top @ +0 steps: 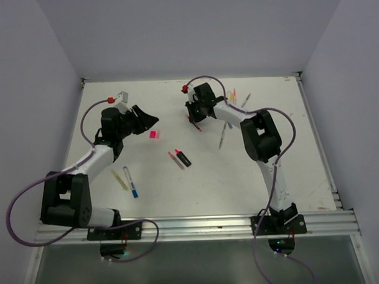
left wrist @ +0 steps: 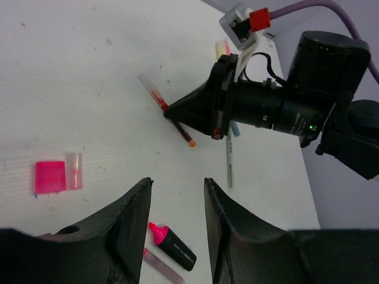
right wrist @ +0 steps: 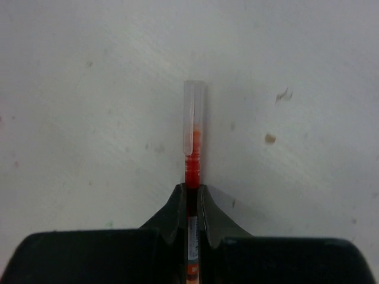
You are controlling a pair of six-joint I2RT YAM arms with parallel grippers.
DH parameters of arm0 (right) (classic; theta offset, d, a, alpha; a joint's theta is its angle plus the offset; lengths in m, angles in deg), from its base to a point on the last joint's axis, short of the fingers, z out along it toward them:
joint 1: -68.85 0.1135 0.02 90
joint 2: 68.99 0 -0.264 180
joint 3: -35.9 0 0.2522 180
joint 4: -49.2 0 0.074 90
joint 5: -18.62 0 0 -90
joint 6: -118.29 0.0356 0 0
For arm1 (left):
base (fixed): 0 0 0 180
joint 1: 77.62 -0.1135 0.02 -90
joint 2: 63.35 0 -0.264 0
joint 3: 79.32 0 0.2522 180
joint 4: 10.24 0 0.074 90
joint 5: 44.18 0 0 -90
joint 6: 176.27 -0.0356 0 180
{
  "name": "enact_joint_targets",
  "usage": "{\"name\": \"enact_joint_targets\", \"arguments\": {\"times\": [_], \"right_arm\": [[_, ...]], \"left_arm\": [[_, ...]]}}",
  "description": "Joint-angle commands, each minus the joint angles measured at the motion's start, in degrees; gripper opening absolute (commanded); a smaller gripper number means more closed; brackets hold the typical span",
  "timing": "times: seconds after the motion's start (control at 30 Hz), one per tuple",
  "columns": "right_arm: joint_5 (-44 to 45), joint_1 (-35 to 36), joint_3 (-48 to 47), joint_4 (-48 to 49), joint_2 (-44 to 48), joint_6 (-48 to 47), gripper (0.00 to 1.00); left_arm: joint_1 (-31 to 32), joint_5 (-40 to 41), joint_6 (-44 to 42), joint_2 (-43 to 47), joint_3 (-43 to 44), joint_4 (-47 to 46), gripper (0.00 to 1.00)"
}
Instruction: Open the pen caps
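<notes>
Gripping the red pen (right wrist: 192, 171) by its barrel, the right hand (right wrist: 190, 192) was clenched tight on it, low over the desk (top: 290, 169), in the far half near the middle. The pen's clear cap (right wrist: 194, 112) sat on the tip, pointing away from the fingers and free of them. The left hand (left wrist: 176, 183) hung near, half parted and grasping nothing, facing that pen.

The step in hand looked like the hold before the pull: the barrel was pinned and the cap was not yet off. The next move likely called for the left hand to reach the capped end, close on the cap alone, and draw it straight along the pen. A skewed pull could slip off so small a piece.

Only the right wrist view showed the grip and the seated cap close up. The left wrist view showed a loose clear cap (left wrist: 74, 170) just beside a pink cap (left wrist: 49, 176), and the top view gave both. The top view alone showed a yellow pen (top: 120, 178) and a blue pen (top: 133, 183) toward the near left.
</notes>
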Motion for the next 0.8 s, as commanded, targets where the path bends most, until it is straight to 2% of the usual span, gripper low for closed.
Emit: {"name": "enact_joint_targets", "arguments": {"times": [0.0,0.07,0.23,0.3,0.37,0.43,0.7,0.77], "right_arm": [[-4.2,0.9,9.9,7.0,10.7,10.1,0.00],[-8.5,1.4,14.5,7.6,14.2,13.9,0.00],[-18.4,3.2,27.0,18.2,25.4,23.6,0.00],[-20.7,3.7,32.2,23.3,27.6,28.0,0.00],[-21.2,4.4,35.9,25.1,31.1,30.4,0.00],[-22.9,4.8,38.8,29.3,33.8,33.1,0.00],[-24.9,5.3,40.1,32.3,36.5,34.5,0.00],[-25.2,5.5,40.9,33.9,36.6,35.0,0.00]], "left_arm": [[1.2,-4.7,2.8,-4.8,0.6,-7.5,0.44],[1.6,-7.0,5.6,-7.8,0.5,-11.1,0.44],[2.2,-15.4,12.1,-13.0,-1.7,-28.7,0.52],[2.2,-17.2,14.5,-13.4,-2.3,-34.2,0.58],[2.4,-16.8,14.4,-13.3,-2.8,-34.5,0.65],[2.5,-16.5,13.7,-12.4,-3.1,-33.8,0.65],[3.4,-12.7,10.8,-9.6,-4.2,-27.8,0.65],[3.4,-13.1,11.3,-9.5,-4.4,-28.6,0.63]]}}
